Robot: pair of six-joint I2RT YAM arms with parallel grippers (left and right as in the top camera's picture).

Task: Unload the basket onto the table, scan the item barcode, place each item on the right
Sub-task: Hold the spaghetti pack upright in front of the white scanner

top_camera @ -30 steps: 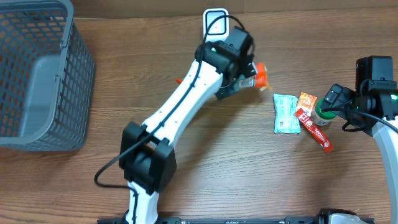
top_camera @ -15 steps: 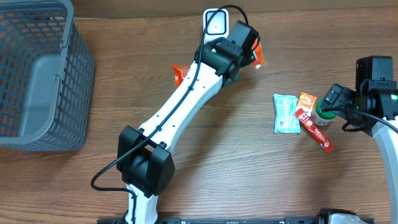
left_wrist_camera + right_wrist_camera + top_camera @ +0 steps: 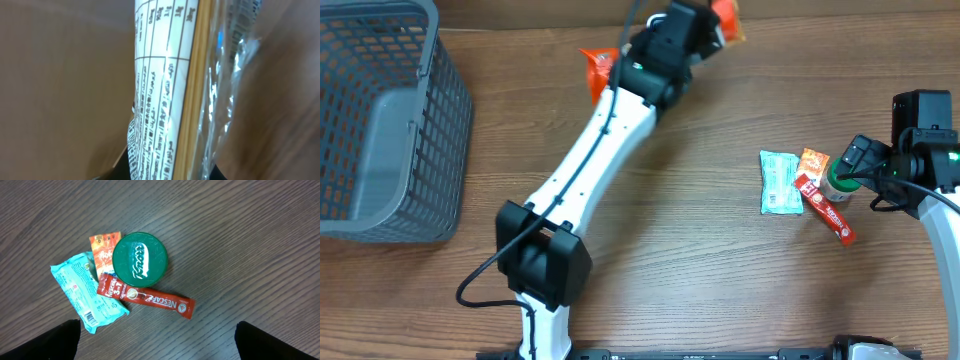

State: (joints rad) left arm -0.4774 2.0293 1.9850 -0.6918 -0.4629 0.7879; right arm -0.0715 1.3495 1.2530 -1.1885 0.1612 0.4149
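one grey mesh basket (image 3: 445, 120) stands at the far left corner of the brown wooden bench (image 3: 720, 290); inside it only its own smooth grey bottom shows. one round green-lidded tub (image 3: 139, 260) stands near the right edge with its lid on, so its contents are hidden.

the tub sits in a tight cluster of four things, one of each. one small orange sachet (image 3: 102, 247) is tucked partly under the lid. one red stick sachet (image 3: 150, 298) runs out from below the lid. one teal wrapped packet (image 3: 86, 291) lies alongside, touching both sachets, with a barcode at its lower end.

two arms are in view. the white left arm (image 3: 590, 165) lies diagonally across the bench, and the left claw (image 3: 702, 25) at the far edge is pressed together, pinching the orange packet (image 3: 726, 18). the left wrist view is filled by that packet: a white printed table, a yellowish strip and crinkled clear film. a second orange patch (image 3: 594, 68) shows on the other side of the arm; whether it belongs to the same packet cannot be told.

the right claw (image 3: 157, 342) hangs over the cluster, fingers spread wide, touching none of the four.
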